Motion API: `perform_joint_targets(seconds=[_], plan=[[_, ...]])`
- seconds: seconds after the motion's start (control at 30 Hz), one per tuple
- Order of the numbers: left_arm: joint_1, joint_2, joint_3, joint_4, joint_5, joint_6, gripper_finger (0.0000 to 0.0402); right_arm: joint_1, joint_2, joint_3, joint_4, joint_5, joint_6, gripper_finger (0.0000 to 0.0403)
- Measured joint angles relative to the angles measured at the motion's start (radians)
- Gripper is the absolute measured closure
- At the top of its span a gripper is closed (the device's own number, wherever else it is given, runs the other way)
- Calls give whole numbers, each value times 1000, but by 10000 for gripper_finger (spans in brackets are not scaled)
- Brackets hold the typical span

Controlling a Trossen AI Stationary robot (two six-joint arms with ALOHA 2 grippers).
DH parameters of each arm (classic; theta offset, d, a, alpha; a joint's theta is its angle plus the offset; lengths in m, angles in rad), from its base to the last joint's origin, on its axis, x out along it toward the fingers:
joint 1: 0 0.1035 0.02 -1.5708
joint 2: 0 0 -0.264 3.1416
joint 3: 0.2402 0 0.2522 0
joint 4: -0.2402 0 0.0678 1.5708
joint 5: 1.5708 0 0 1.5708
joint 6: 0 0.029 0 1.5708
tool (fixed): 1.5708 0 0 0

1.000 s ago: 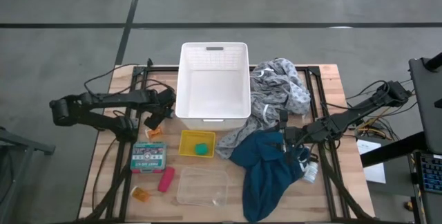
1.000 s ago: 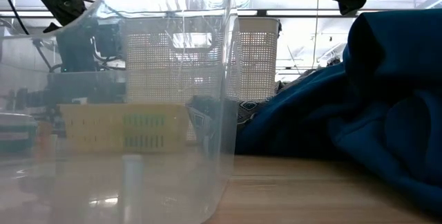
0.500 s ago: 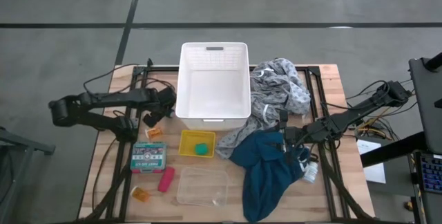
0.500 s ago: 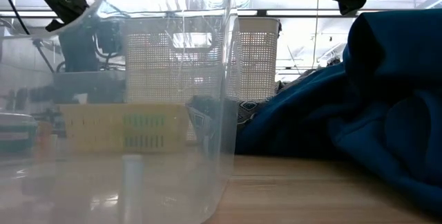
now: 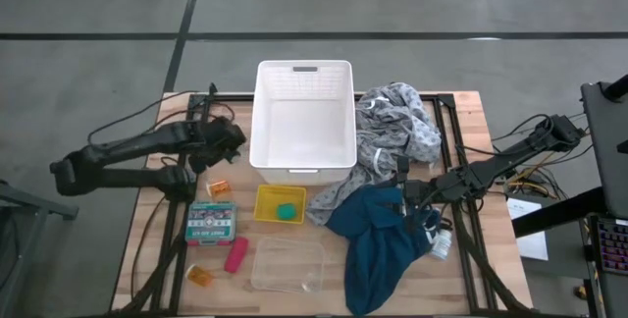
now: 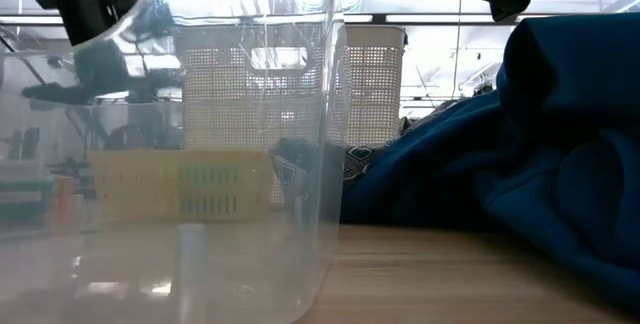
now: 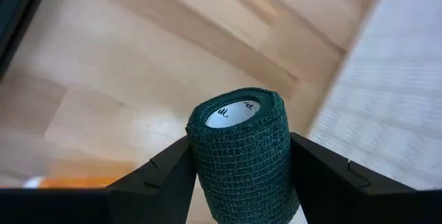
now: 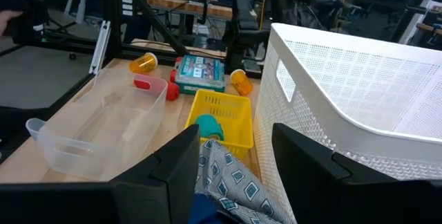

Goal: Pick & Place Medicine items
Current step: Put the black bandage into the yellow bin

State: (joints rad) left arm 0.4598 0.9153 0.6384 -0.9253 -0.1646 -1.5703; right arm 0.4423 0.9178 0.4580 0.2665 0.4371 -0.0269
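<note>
A wooden bench (image 5: pixel 471 102) is seen from above, with a dark robot arm at each side. A tall white basket (image 5: pixel 303 119) sits at the middle of the far side, and its floor looks bare.

The left tool (image 5: pixel 224 144) hovers just beside the basket's left wall. Its wrist camera shows its two fingers closed on a dark green roll (image 7: pixel 243 156), which is lifted above the wood with the basket's wall close alongside.

The other medicine items lie on the bench. One orange pill bottle (image 5: pixel 221 187) rests just below the left tool. A second orange pill bottle (image 5: pixel 199 277) lies near the front left corner. A pink-red cylinder (image 5: pixel 235 254) lies between a patterned teal box (image 5: pixel 212 221) and a clear plastic tub (image 5: pixel 287 264). A small yellow basket (image 5: pixel 280 203) holds a teal object (image 5: pixel 286 212). A white labelled bottle (image 5: pixel 441 243) rests at the edge of a teal-blue cloth (image 5: pixel 383 239), with a grey patterned cloth (image 5: pixel 397 132) heaped behind.

The right tool (image 5: pixel 416 207) waits over the teal-blue cloth with its fingers spread and nothing between them.

The task appears to be at an early stage: one item is in hand, none appears placed in the white basket, and at least four remain to be collected.
</note>
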Motion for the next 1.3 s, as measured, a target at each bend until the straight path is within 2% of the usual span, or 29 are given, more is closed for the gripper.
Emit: perform_joint_targets(seconds=[0.13,0.23,0.43,0.63,0.93,1.07,1.17,1.3], plan=[[-18,-89,4,-1,8,199,190,0,0,0,0,0,0,223],[-53,-147,4,-11,14,281,189,0,0,0,0,0,0,223],[-173,-226,3,-42,15,335,192,0,0,0,0,0,0,225],[-360,-244,3,-35,-18,316,190,0,0,0,0,0,0,222],[-743,-243,3,2,-240,201,188,0,0,0,0,0,0,223],[-912,-239,3,25,-372,142,188,0,0,0,0,0,0,223],[-1018,-211,3,49,-462,118,188,0,0,0,0,0,0,225],[-1105,-131,3,108,-521,114,188,0,0,0,0,0,0,223]])
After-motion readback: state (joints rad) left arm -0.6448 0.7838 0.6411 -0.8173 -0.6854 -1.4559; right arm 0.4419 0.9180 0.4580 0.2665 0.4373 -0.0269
